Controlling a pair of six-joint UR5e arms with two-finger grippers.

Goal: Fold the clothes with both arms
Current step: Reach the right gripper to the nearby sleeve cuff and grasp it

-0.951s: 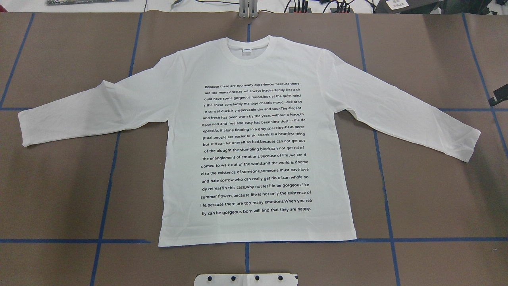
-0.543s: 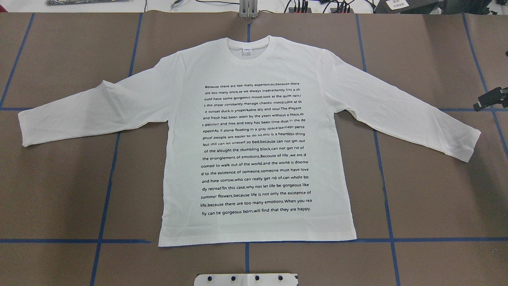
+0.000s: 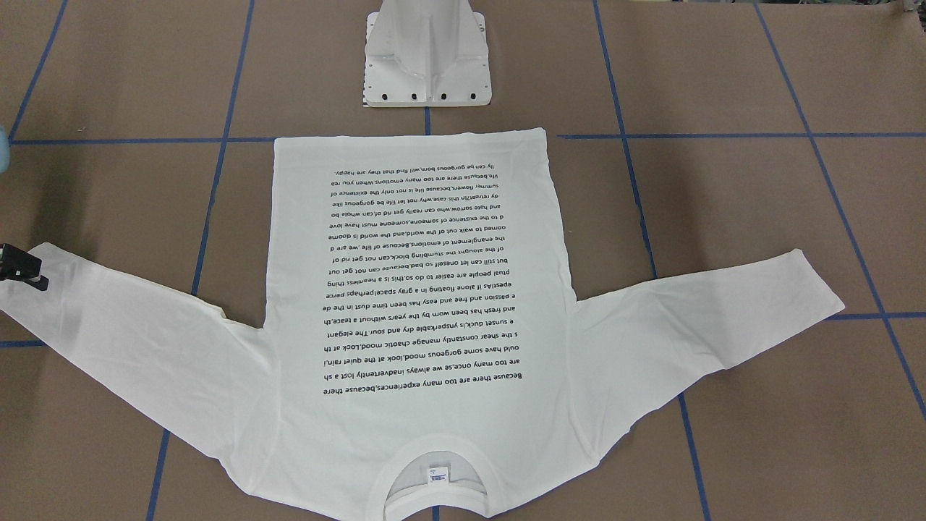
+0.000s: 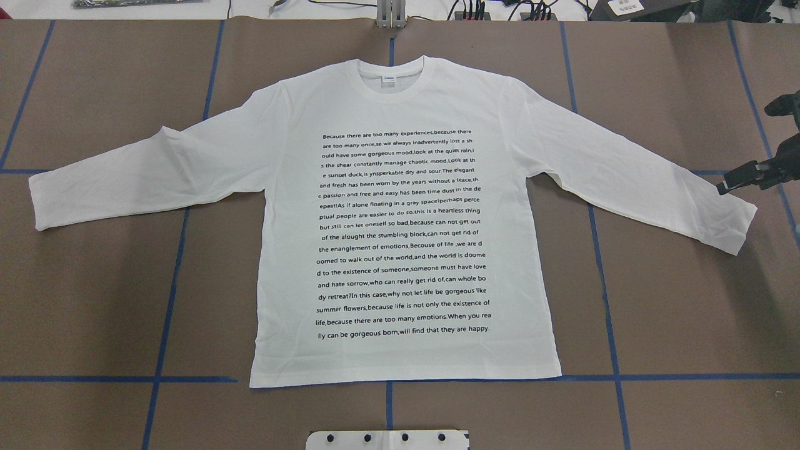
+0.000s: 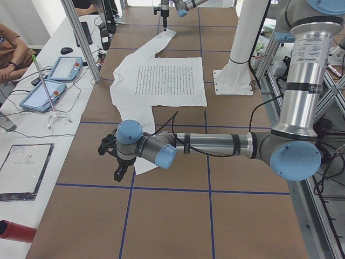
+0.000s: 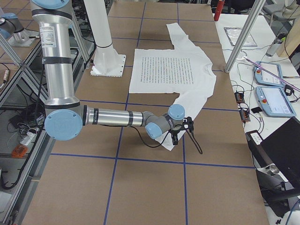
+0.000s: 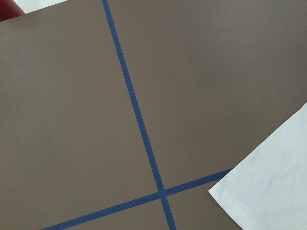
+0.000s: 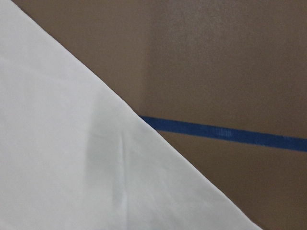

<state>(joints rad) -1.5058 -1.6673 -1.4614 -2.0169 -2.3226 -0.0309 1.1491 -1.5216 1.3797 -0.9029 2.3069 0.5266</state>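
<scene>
1. Since half a second earlier, the right gripper (image 4: 728, 184) has been brought further in from the right edge of the overhead view. It is now seen at the upper edge of the sleeve end there.
2. The white shirt (image 4: 400, 219) is laid flat, print side up, in the middle of the brown table (image 4: 94, 300). Its collar is toward the top of the overhead frame and both sleeves are spread outward.
3. Whether the right gripper's fingers are parted or closed cannot be told.
4. The left gripper (image 5: 119, 174) is seen only in the left side view, beside the near sleeve end. Its finger state cannot be told either.
5. Blue tape lines (image 4: 169, 300) are laid across the table.
6. A white base plate (image 4: 387, 439) is shown at the overhead view's bottom centre.
</scene>
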